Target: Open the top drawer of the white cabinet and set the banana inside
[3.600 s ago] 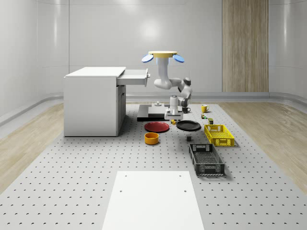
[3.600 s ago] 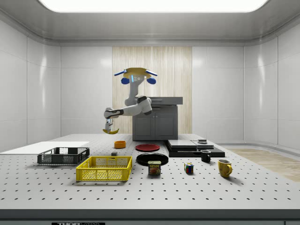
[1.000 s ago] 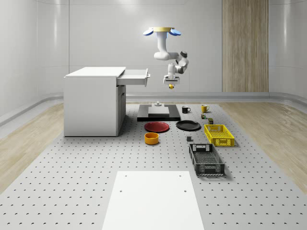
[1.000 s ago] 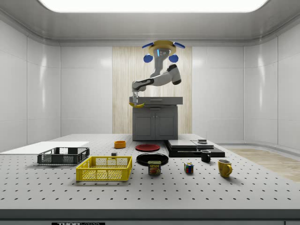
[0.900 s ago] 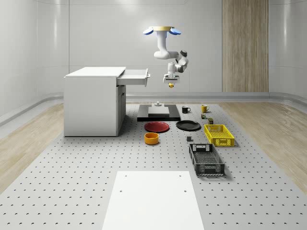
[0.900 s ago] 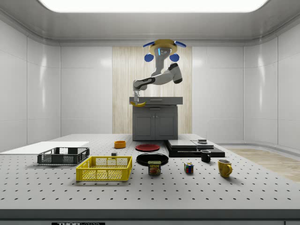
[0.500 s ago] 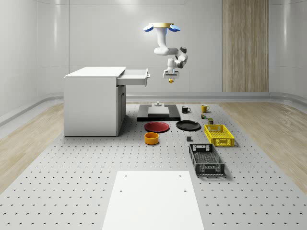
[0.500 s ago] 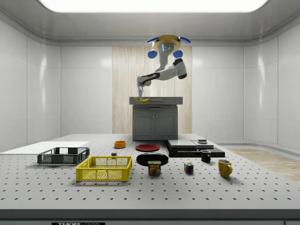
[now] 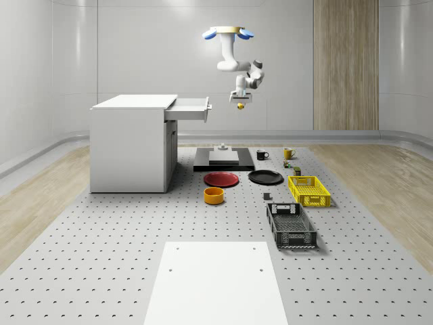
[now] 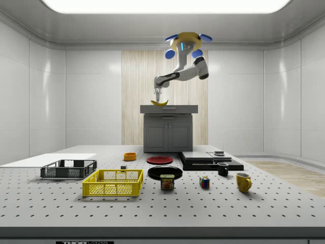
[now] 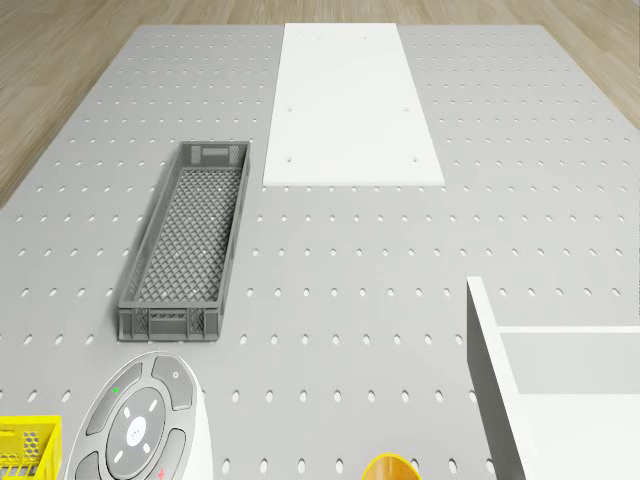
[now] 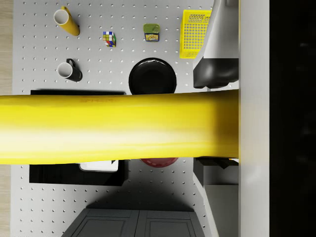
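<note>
One curved yellow banana point(image 10: 159, 102) hangs in the two-finger gripper point(image 10: 159, 98), whose fingers are clamped on it. In the side view it sits just above the top of the white cabinet point(image 9: 128, 143). In the whole-scene view it is off the open end of the pulled-out white top drawer point(image 9: 190, 108), to that view's right, at about the drawer's height and apart from it.

Blue-rotor quadrotor drone with yellow disc body point(image 9: 227, 32) hovers high, above the black slab platform point(image 9: 223, 160) beside the cabinet. White seven-joint arm point(image 9: 233, 62) drops from it, elbows out, wrist pointing down.

Wrist view: banana point(image 12: 118, 127) lies crosswise close to the camera. Below it, on the grey perforated table point(image 12: 39, 44):
- round black plate point(image 12: 152, 76)
- yellow mesh basket point(image 12: 196, 32)
- black mug point(image 12: 69, 70)
- yellow mug point(image 12: 66, 20)
- multicoloured puzzle cube point(image 12: 109, 38)
- small green-labelled tin point(image 12: 151, 32)
- red plate point(image 12: 159, 161), edge visible under the banana

Drone view: long dark grey mesh crate point(image 11: 191, 240), flat white rectangular board point(image 11: 349, 100), orange bowl point(image 11: 389, 467), white drawer wall point(image 11: 490, 372).
</note>
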